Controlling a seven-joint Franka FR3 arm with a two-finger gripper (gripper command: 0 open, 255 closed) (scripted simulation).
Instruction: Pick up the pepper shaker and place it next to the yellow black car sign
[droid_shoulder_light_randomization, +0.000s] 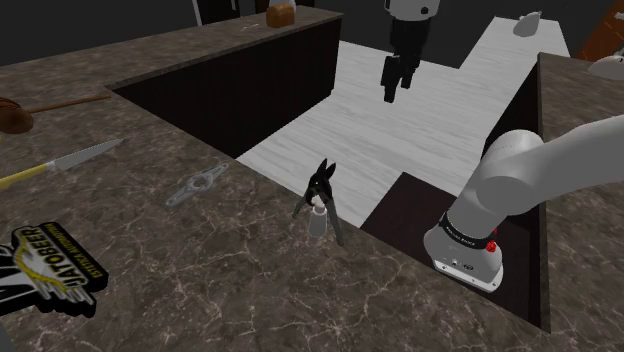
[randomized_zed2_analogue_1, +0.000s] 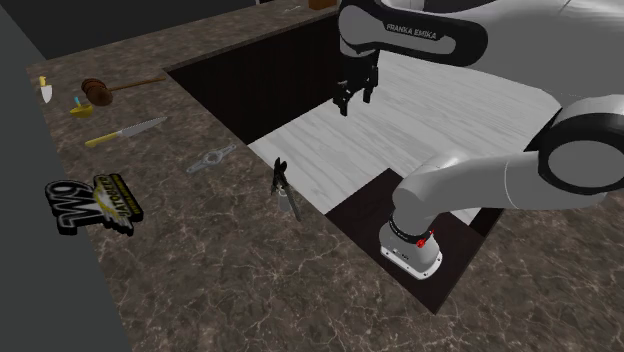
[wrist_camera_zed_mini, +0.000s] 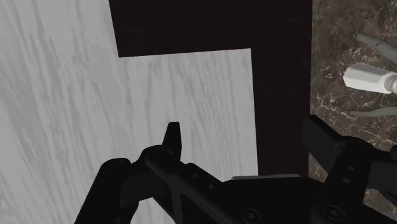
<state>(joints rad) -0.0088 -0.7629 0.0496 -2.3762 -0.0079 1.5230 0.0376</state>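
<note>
Bearing "FRANKA EMIKA" lettering, arm (randomized_zed2_analogue_1: 420, 25) holds its gripper abv pale floor (randomized_zed2_analogue_1: 430, 120).

1. Worktop (droid_shoulder_light_randomization: 200, 270): dark brown stone with pale veins and a faint sheen.
2. Floor (droid_shoulder_light_randomization: 380, 130): pale grey wood grain, matt.
3. Knife (droid_shoulder_light_randomization: 68, 162): grey, metal-looking blade.
4. Arm (droid_shoulder_light_randomization: 540, 170): smooth white shell, lightly glossy.
5. Claw (droid_shoulder_light_randomization: 392, 92): matt black.
</note>
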